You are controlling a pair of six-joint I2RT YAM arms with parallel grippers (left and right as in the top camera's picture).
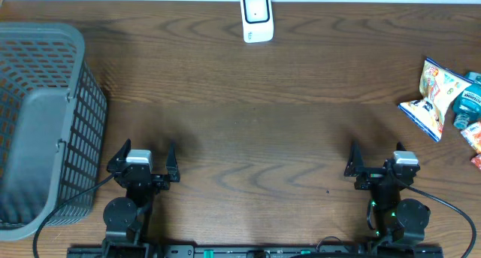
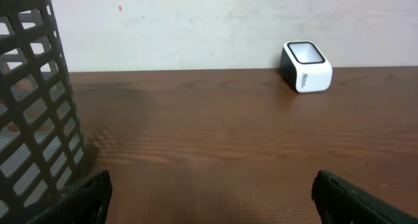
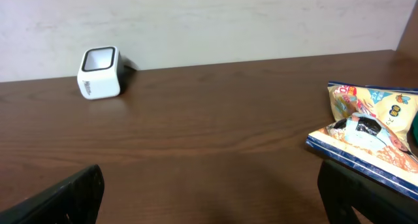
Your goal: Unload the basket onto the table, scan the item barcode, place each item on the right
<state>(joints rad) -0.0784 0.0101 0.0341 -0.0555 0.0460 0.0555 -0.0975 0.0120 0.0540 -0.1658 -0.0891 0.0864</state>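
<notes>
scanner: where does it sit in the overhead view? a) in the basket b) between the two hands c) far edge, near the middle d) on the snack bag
c: the white scanner stands alone at the far edge of the table, clear of the basket and the snack bag.

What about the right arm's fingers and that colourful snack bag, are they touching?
Apart. The overhead view shows a stretch of bare table between the right fingers and the snack bag.
</notes>
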